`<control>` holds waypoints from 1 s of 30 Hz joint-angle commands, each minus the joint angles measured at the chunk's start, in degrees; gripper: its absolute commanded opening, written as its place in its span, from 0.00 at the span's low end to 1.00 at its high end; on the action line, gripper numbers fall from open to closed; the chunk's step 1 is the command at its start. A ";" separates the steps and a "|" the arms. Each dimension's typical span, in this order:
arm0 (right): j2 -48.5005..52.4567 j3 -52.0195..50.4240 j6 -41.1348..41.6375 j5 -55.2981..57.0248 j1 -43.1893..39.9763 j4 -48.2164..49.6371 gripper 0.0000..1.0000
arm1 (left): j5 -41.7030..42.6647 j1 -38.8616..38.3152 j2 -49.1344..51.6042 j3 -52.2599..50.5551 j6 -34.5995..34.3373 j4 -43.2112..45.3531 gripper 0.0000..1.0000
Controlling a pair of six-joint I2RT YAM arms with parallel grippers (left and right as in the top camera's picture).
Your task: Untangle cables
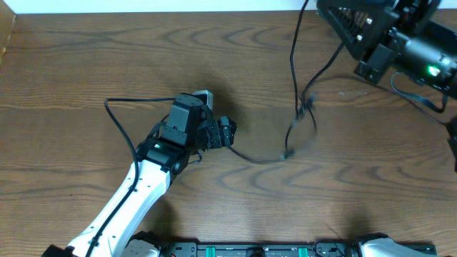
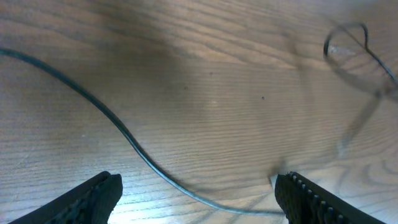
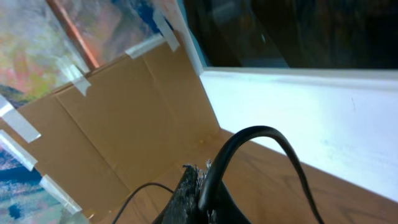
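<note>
The left arm [image 1: 118,203] comes in from 7 o'clock of the overhead view, its white link slanting up across the wooden table [image 1: 86,57]. Its wrist is bent so that the left gripper [image 1: 227,133] faces 3 o'clock, low over the wood. In the left wrist view its fingers [image 2: 93,196] stand wide apart and hold nothing. One thin black strand of the cables [image 2: 127,134] lies on the table and crosses the gap between them.

That strand runs toward 3 o'clock to a small plug, then rises to the tangle [image 1: 307,106], a loose knot with a loop, at about 2 o'clock of the left gripper and well apart from it.

The right arm [image 1: 385,36] sits at 1 o'clock, lifted and tilted. The right gripper [image 3: 193,193] points toward taped cardboard [image 3: 124,124], fingers together and clamped on a black cord that arches over them.
</note>
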 commanded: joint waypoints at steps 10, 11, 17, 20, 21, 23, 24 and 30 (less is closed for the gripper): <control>0.68 0.00 -3.13 3.91 0.00 -1.29 0.01 | 4.24 0.24 0.76 0.00 0.72 0.96 0.84; 0.74 0.00 -3.13 5.09 -0.02 -1.64 0.01 | 6.67 0.24 0.76 0.00 1.57 1.60 0.84; 1.40 0.00 -2.82 9.09 0.00 -3.28 0.01 | 24.37 0.04 0.76 0.00 10.86 7.63 0.92; 1.73 0.00 -2.54 9.11 0.00 -2.56 0.01 | 24.37 -1.09 0.76 0.00 10.86 9.27 0.93; 1.81 0.00 -2.12 9.14 0.00 -2.47 0.01 | 24.37 -1.66 0.76 0.00 10.86 9.86 0.94; 1.81 0.00 -1.99 9.11 -0.02 -2.43 0.01 | 24.35 -3.17 0.76 0.00 10.86 11.15 0.94; 1.81 0.00 -1.99 9.11 0.00 -2.43 0.01 | 24.35 -3.93 0.76 0.00 10.88 11.82 0.94; 1.81 0.00 -1.99 9.11 -0.02 -2.47 0.01 | 22.29 -9.07 0.79 0.00 13.22 14.78 0.95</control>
